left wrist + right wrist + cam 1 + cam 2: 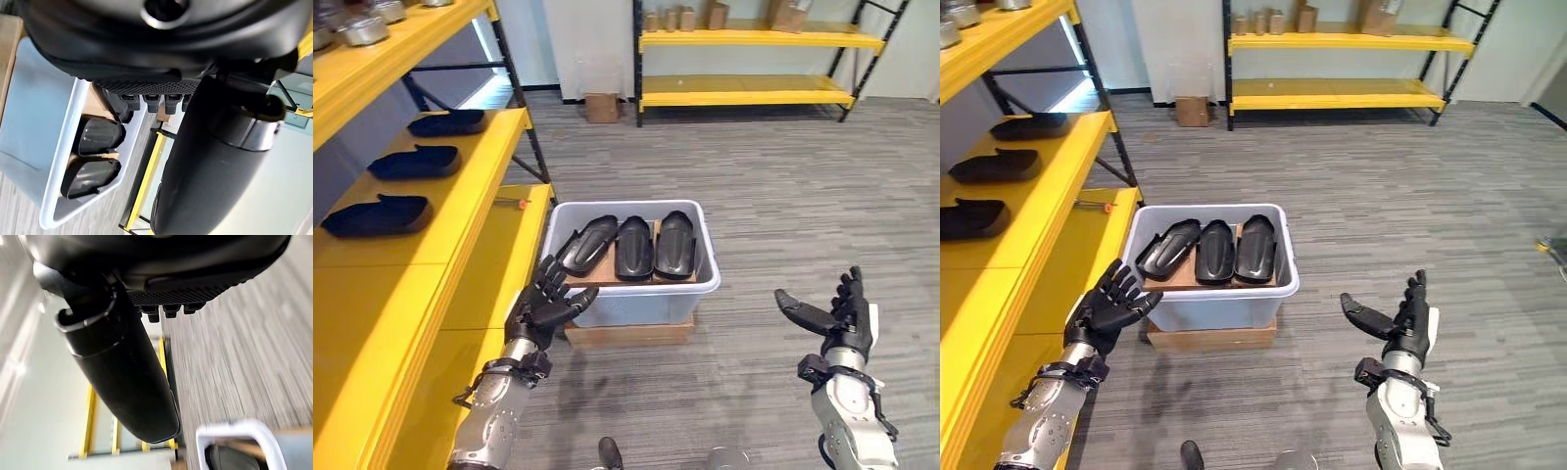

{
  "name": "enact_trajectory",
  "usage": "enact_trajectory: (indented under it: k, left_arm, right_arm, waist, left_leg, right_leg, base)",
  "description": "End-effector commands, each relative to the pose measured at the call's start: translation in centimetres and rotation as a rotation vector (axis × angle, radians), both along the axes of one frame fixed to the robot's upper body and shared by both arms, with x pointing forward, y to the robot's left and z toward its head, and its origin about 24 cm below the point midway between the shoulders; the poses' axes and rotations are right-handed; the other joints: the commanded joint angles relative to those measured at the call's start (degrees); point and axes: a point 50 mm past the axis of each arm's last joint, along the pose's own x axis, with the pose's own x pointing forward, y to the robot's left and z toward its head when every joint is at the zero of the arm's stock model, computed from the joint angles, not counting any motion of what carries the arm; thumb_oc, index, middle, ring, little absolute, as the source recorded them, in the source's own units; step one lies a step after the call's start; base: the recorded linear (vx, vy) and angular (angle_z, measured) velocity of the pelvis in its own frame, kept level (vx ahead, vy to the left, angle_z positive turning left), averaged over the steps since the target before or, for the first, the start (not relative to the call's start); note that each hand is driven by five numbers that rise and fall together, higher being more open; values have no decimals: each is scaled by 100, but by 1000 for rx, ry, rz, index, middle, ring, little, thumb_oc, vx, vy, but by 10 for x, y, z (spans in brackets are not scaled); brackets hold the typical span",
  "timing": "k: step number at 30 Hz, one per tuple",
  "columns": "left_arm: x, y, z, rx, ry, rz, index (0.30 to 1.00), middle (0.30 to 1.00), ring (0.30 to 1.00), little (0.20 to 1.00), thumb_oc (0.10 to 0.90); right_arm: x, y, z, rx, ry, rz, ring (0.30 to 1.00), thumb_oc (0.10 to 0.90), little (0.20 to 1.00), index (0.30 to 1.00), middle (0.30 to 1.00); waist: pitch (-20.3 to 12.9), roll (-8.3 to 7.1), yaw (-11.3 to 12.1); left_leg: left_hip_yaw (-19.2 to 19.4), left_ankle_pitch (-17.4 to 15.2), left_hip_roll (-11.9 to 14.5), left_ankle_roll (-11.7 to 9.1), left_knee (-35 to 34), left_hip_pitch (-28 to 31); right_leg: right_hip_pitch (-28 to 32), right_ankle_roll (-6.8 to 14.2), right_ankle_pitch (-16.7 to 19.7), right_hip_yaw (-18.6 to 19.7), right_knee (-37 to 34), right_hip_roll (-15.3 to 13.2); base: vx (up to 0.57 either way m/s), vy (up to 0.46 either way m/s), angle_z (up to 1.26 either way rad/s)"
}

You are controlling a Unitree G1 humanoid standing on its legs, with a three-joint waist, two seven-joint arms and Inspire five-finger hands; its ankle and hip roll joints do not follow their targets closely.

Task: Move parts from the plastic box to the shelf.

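Note:
A pale plastic box (636, 294) sits on a cardboard base on the floor beside the yellow shelf (460, 225). Three black curved parts (635, 246) lie side by side in it on a cardboard sheet. Three more black parts (414, 162) rest on the shelf's middle level. My left hand (548, 299) hovers open at the box's near left corner, fingers spread and holding nothing. My right hand (837, 318) floats open over the carpet to the right of the box, also empty. The left wrist view shows all three of the parts (95, 134) past the straight fingers.
Metal tins (362, 29) stand on the shelf's top level. An orange-tipped tool (514, 203) lies on the lower shelf board. A second yellow rack (744, 59) with small cartons stands at the far wall, a cardboard box (601, 106) on the floor beside it. Grey carpet surrounds the box.

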Motion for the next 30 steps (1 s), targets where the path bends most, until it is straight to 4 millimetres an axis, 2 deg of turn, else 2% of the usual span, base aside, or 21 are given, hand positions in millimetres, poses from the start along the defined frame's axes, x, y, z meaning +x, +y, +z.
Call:
enact_trajectory:
  k: [1, 3, 7, 8, 10, 11, 13, 14, 15, 16, 17, 19, 20, 22, 23, 26, 30]
  left_arm:
    - [8, 1, 40, -40, -199, -20, 1000, 1000, 1000, 1000, 900]
    - [-2, 3, 51, 16, -236, -71, 1000, 1000, 1000, 1000, 900]
    - [-6, 3, 52, 34, -219, -85, 1000, 1000, 1000, 1000, 900]
    - [-7, 4, 51, 18, -223, -71, 1000, 1000, 1000, 1000, 900]
    - [-9, 4, 49, 22, -223, -65, 1000, 1000, 1000, 1000, 900]
    - [-10, 5, 48, 38, -223, -62, 1000, 1000, 1000, 1000, 900]
    - [-12, 9, 53, 53, -254, -14, 1000, 1000, 1000, 1000, 900]
    - [-13, 10, 55, 46, -264, 4, 1000, 1000, 1000, 1000, 900]
    - [-13, 15, 62, 31, -301, 67, 1000, 1000, 1000, 1000, 900]
    - [-13, 16, 63, 30, -306, 75, 1000, 1000, 1000, 1000, 900]
    - [-10, 14, 67, 24, -327, 91, 1000, 1000, 1000, 1000, 900]
    - [-6, 8, 71, 15, -349, 66, 1000, 1000, 1000, 1000, 900]
    - [-5, 4, 74, 18, -369, 35, 1000, 1000, 1000, 1000, 900]
    - [-3, -3, 76, 13, -386, -17, 1000, 1000, 1000, 1000, 900]
    - [-2, -5, 76, 13, -385, -38, 1000, 1000, 1000, 1000, 900]
    - [1, -19, 74, 0, -360, -130, 1000, 1000, 1000, 1000, 900]
    - [-1, -31, 69, 5, -317, -194, 1000, 1000, 1000, 1000, 900]
  right_arm:
    - [14, 10, 40, -48, -191, 76, 1000, 900, 1000, 1000, 1000]
    - [11, 6, 39, -38, -191, 35, 1000, 900, 1000, 1000, 1000]
    - [15, 10, 41, -41, -210, 42, 1000, 900, 1000, 1000, 1000]
    - [22, 18, 43, -42, -224, 66, 1000, 900, 1000, 1000, 1000]
    - [27, 23, 44, -46, -227, 92, 1000, 900, 1000, 1000, 1000]
    - [30, 27, 45, -49, -230, 108, 1000, 900, 1000, 1000, 1000]
    - [36, 30, 49, -55, -243, 143, 1000, 900, 1000, 1000, 1000]
    - [37, 31, 50, -57, -247, 153, 1000, 900, 1000, 1000, 1000]
    - [40, 33, 55, -71, -265, 203, 1000, 900, 1000, 1000, 1000]
    - [41, 33, 56, -74, -267, 212, 1000, 900, 1000, 1000, 1000]
    - [43, 34, 60, -90, -282, 246, 1000, 900, 1000, 1000, 1000]
    - [43, 33, 62, -93, -288, 256, 1000, 900, 1000, 1000, 1000]
    - [39, 34, 61, -92, -295, 256, 1000, 900, 1000, 1000, 1000]
    - [32, 30, 59, -86, -300, 227, 1000, 900, 1000, 1000, 1000]
    - [28, 29, 58, -86, -298, 213, 1000, 900, 1000, 1000, 1000]
    - [16, 24, 54, -84, -274, 162, 1000, 900, 1000, 1000, 1000]
    - [13, 30, 51, -93, -249, 161, 1000, 900, 1000, 1000, 1000]
  waist:
    - [-291, 133, 4]
    - [-231, 188, 72]
    - [-263, 217, 208]
    - [-317, 245, 380]
    - [-341, 197, 492]
    - [-311, 182, 533]
    - [-259, 109, 583]
    - [-238, 91, 594]
    - [-127, 20, 648]
    - [-105, 1, 654]
    - [-19, -57, 650]
    - [42, -32, 570]
    - [123, 98, 374]
    - [208, 207, 183]
    - [222, 220, 128]
    - [93, 50, -22]
    - [-64, -36, -34]
  left_leg:
    - [-277, -849, -324, 288, 69, 552]
    - [-324, -930, -433, 371, 167, 482]
    - [-250, -977, -569, 453, 210, 311]
    - [-98, -975, -607, 487, 222, 192]
    - [-45, -1030, -687, 456, 204, 178]
    - [120, -952, -635, 434, 214, 121]
    - [361, -903, -545, 286, 335, -38]
    - [412, -891, -510, 236, 407, -103]
    - [597, -852, -302, -2, 799, -390]
    - [628, -861, -276, -24, 857, -424]
    - [710, -903, -212, -89, 973, -460]
    - [600, -942, -285, -70, 848, -288]
    - [404, -1024, -311, -30, 440, 251]
    - [154, -1148, -270, 27, 115, 694]
    - [91, -1194, -253, 39, 36, 819]
    - [-66, -1389, -336, -15, 24, 1015]
    - [-65, -1535, -361, -40, 83, 1131]
  right_leg:
    - [-177, -37, -39, -3, 1023, 486]
    - [-327, -72, 18, 41, 1468, 530]
    - [-241, -113, 39, -113, 1921, 463]
    - [-161, -93, 163, -402, 2235, 226]
    - [-83, 5, 69, -533, 2210, 80]
    - [-10, -14, 90, -676, 1962, 147]
    - [206, -30, -193, -891, 670, 439]
    - [291, -73, -310, -948, 244, 517]
    - [729, -369, -666, -1153, -1409, 737]
    - [781, -397, -633, -1169, -1640, 745]
    - [810, -433, -301, -1195, -2517, 708]
    - [632, -305, 162, -1069, -2803, 594]
    - [-191, -43, 663, -808, -2529, 345]
    - [-986, 83, 955, -465, -2286, 76]
    - [-1101, 111, 948, -407, -2209, 18]
    - [-668, 192, 1078, -406, -2611, -65]
    - [-429, 199, 1044, -600, -2447, -51]
  base:
    - [161, 143, -16]
    - [172, 209, -29]
    - [71, 204, 20]
    - [43, 182, -10]
    - [71, 131, -32]
    - [40, 22, -70]
    - [4, -61, -73]
    - [-3, -142, -89]
    - [-19, -123, -88]
    - [-41, -160, -86]
    - [-42, -92, -57]
    - [-22, -75, -69]
    - [22, -61, -52]
    - [92, -127, 3]
    - [171, -174, 24]
    - [335, -281, 159]
    - [298, -241, 86]
